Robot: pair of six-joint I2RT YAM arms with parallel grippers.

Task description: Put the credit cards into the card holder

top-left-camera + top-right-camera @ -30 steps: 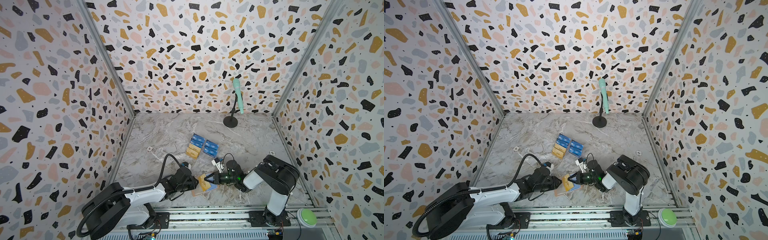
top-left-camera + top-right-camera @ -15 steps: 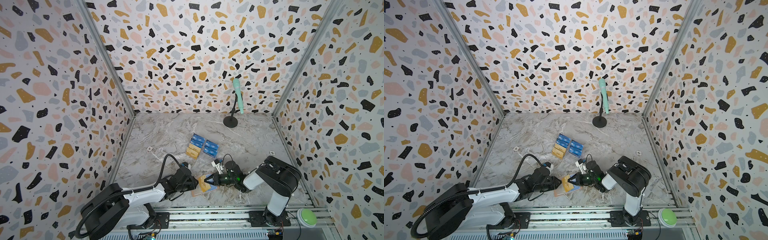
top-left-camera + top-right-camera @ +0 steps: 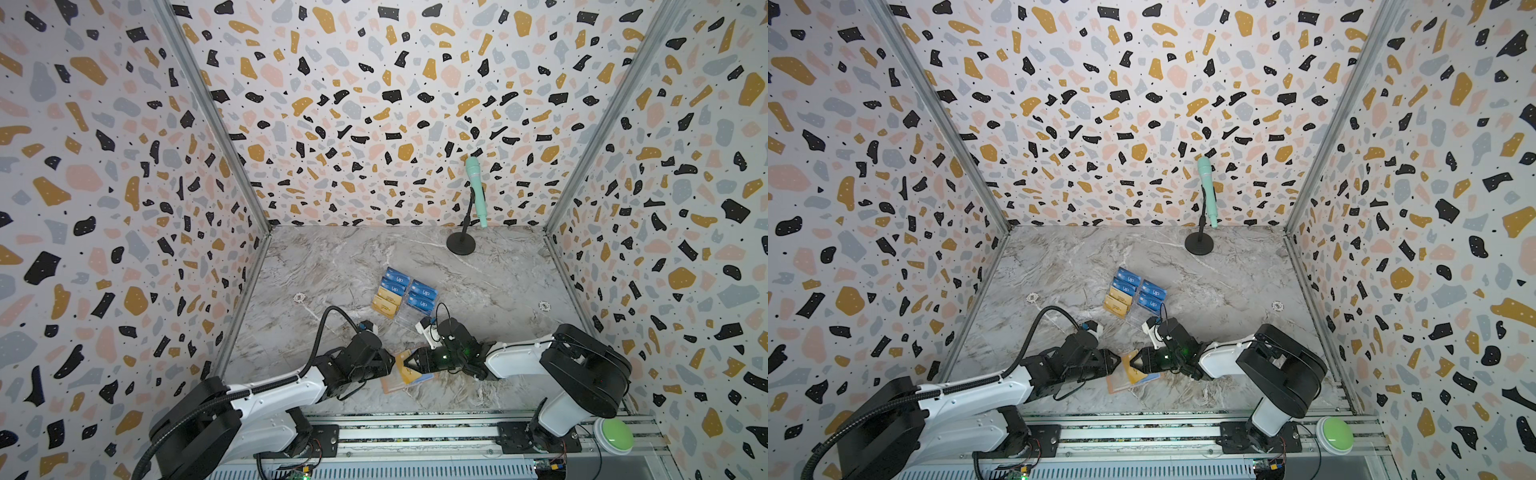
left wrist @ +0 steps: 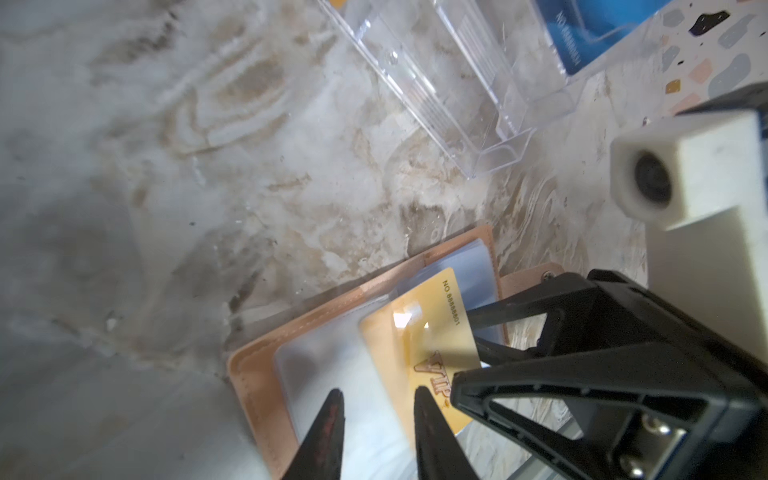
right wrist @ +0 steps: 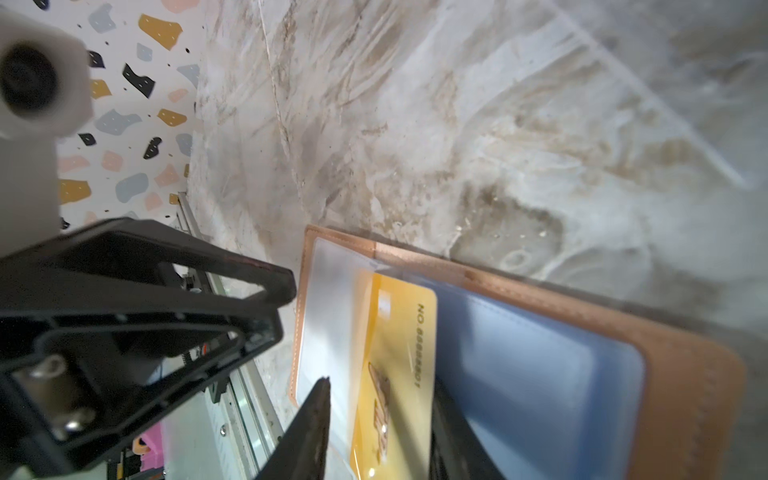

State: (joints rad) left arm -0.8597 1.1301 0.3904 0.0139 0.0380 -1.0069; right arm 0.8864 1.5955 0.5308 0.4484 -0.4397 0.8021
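Observation:
The salmon-pink card holder lies open on the marble floor at the front middle, between my two grippers. A gold credit card sits partway in one of its clear sleeves. My right gripper is open, its jaws standing on either side of the gold card's near end. My left gripper faces it from the left, jaws apart over a clear sleeve of the card holder. A bluish page lies on the card holder.
A clear acrylic tiered stand with several blue and gold cards stands just behind the grippers. A mint microphone on a black stand is at the back right. A green button sits on the front rail.
My right gripper's jaws have opened off the gold card, which stays in the sleeve. The left jaws have spread a little. My right arm's elbow has swung outward to the right.

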